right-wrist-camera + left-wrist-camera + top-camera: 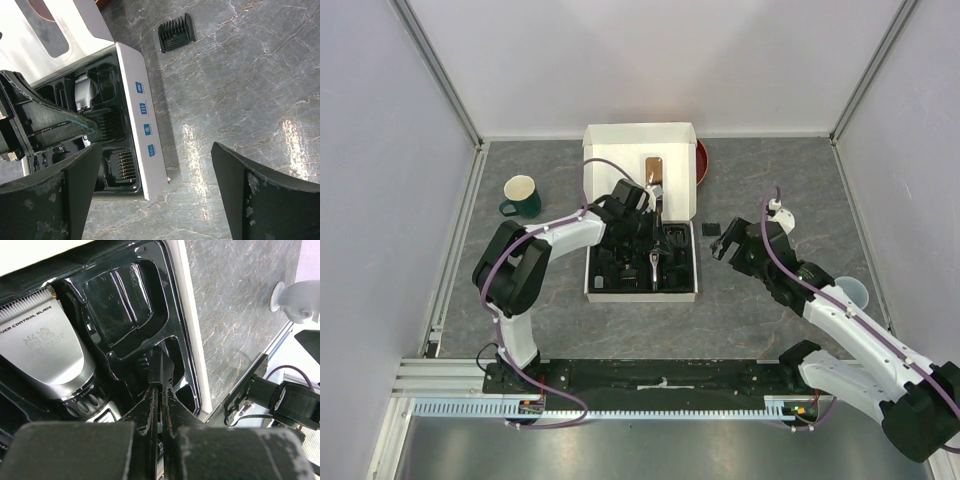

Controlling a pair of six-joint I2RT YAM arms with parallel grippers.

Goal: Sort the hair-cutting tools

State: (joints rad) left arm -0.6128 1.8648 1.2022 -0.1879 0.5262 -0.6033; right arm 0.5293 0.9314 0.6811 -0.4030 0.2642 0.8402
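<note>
Comb guard [176, 32] lies alone on the bench [240, 100] beside the box [142, 125] holding the clipper [45, 355]. It looks like light, stiff, slick plastic, best pinched across its solid back. Right gripper [155, 165] jaws gape nearby; left gripper [160, 388] jaws sit pressed together inside the box.

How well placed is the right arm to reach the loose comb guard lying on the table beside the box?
Probably yes: the comb guard lies alone on bare table ahead of the open right pincer. Nothing stands between them; the box sits to one side.
</note>
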